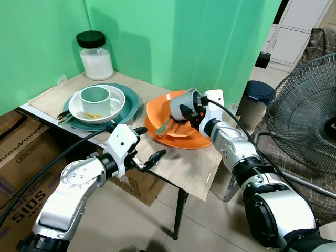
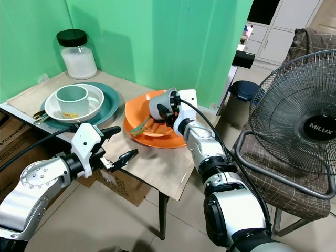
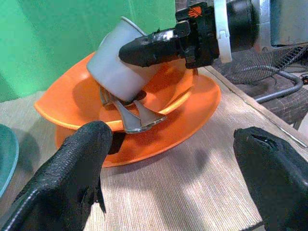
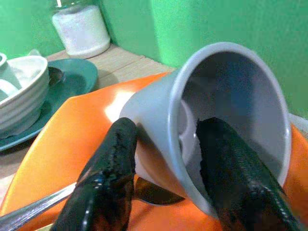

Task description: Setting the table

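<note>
A big fan [image 2: 299, 126] stands on the right. A brown box [image 1: 23, 157] sits on the left. A dark bin [image 1: 258, 97] stands near the green wall [image 1: 173, 37].

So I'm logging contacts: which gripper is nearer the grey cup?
Right. The right gripper is open around the grey cup's rim, with the cup lying tilted in the orange bowl. The left gripper hovers open near the table's front edge.
</note>
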Tool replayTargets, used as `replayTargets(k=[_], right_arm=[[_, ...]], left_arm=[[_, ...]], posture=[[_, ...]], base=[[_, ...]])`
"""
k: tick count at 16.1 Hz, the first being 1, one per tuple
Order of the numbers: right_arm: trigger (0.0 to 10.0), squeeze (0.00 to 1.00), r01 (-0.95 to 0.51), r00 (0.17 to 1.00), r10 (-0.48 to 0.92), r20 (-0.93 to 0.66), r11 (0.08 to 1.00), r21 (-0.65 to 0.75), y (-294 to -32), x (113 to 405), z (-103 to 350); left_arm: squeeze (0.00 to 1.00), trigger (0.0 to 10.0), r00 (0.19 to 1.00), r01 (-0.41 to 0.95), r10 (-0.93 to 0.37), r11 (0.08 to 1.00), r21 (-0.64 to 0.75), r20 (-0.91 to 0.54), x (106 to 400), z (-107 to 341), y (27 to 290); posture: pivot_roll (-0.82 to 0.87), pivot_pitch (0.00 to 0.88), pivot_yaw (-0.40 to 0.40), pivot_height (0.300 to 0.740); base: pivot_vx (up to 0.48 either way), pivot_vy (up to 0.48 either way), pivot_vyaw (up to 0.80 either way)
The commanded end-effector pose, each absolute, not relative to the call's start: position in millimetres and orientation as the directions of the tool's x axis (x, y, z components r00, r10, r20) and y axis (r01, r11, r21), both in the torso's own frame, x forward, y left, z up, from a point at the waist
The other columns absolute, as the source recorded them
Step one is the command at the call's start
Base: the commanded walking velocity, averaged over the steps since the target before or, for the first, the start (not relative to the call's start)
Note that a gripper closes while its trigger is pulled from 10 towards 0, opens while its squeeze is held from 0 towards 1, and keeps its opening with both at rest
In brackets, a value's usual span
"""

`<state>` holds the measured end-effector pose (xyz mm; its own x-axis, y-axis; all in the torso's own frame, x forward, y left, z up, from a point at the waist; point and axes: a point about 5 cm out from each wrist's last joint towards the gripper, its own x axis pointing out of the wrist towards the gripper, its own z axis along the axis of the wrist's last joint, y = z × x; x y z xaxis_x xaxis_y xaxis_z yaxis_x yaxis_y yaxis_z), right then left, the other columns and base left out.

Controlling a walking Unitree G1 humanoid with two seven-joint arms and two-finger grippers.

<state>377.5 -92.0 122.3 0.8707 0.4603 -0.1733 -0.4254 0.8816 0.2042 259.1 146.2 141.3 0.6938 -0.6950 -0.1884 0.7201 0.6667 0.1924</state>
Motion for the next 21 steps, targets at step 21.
replayTargets(k=[21], right_arm=[[0.0,0.0,-0.484,0.872,0.489,0.019,0.855,0.187,-99,369,148]], left_arm=[[0.0,10.0,0.725,0.683,-0.672,0.674,0.281,-0.149,261,149,145]], posture=[[0.05,0.0,-0.022,0.74]], base=[[0.0,0.0,0.0]])
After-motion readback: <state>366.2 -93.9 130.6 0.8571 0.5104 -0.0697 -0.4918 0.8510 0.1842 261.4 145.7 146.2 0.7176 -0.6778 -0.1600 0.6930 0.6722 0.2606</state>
